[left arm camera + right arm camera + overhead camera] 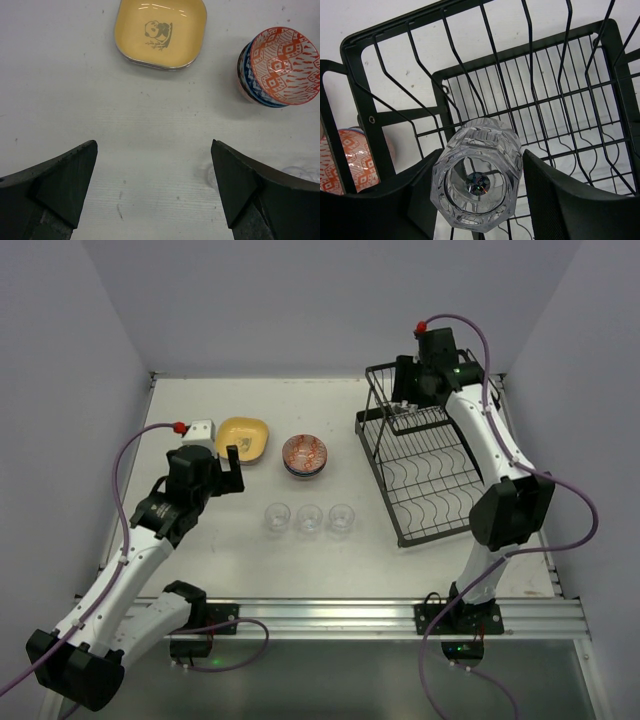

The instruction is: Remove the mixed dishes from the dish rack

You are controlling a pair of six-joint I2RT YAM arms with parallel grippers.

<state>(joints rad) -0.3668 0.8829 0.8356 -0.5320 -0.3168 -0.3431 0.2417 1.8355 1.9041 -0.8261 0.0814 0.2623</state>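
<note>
**Top view:** The plate (pixel 243 438), stacked bowls (pixel 304 455) and three glasses (pixel 309 519) stand on the table (pixel 250 560), already unloaded. The left gripper (pixel 234 470) hovers beside the plate. The right gripper (pixel 408 390) is at the upper shelf of the rack (pixel 425 475). No dishes show on the lower tray.

**Left wrist:** The jaws are spread wide and hold nothing.

**Right wrist:** The fingers (pixel 560 200) are closed on a glass (pixel 477 182) above the shelf wires.

**Assessment:** This glass appears to be the last item, and it has yet to be set down with the others.

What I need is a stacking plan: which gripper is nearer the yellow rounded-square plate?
Left. The left gripper hovers open just short of the plate; the right gripper is across the table at the black wire dish rack, holding a clear glass.
</note>
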